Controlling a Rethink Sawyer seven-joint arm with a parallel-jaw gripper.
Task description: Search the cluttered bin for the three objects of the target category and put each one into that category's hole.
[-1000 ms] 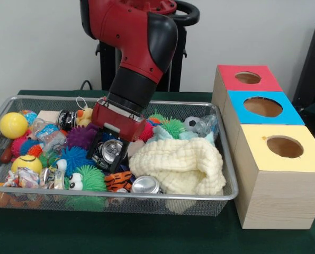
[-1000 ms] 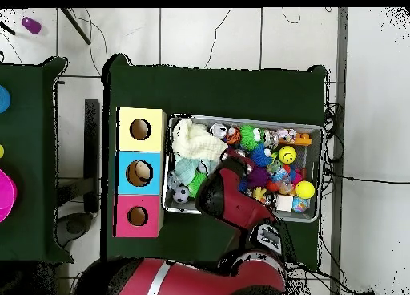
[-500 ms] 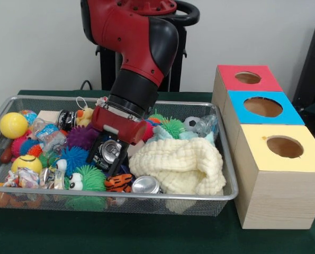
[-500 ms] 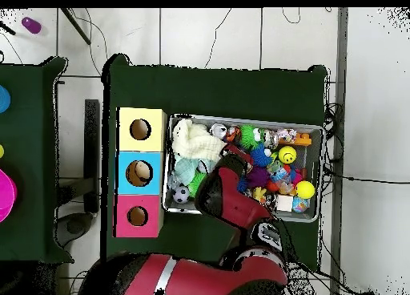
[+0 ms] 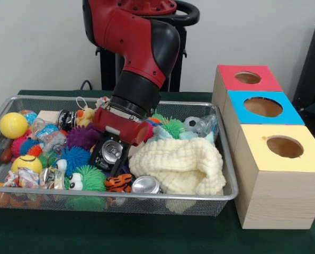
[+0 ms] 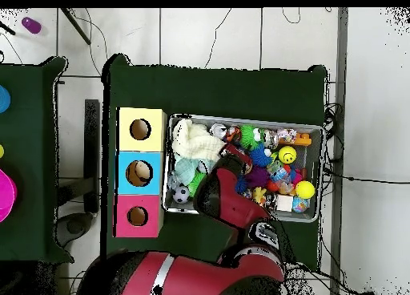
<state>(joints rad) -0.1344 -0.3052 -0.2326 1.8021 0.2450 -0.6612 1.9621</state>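
since the earlier frames the gripper (image 5: 110, 156) has shifted a little and turned. whether its jaws are open cannot be told. it hangs low in the cluttered bin (image 5: 227, 174), just above the tiger (image 5: 117, 183), beside the cream cloth (image 5: 178, 165). the duck (image 5: 84, 115) lies near the far rim. the hole (image 5: 248, 78) is seen well apart, beyond the bin's side edge.

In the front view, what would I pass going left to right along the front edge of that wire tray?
Yellow smiley ball → green googly-eyed spiky ball → striped plush tiger → silver can → cream knitted cloth → yellow-topped box.
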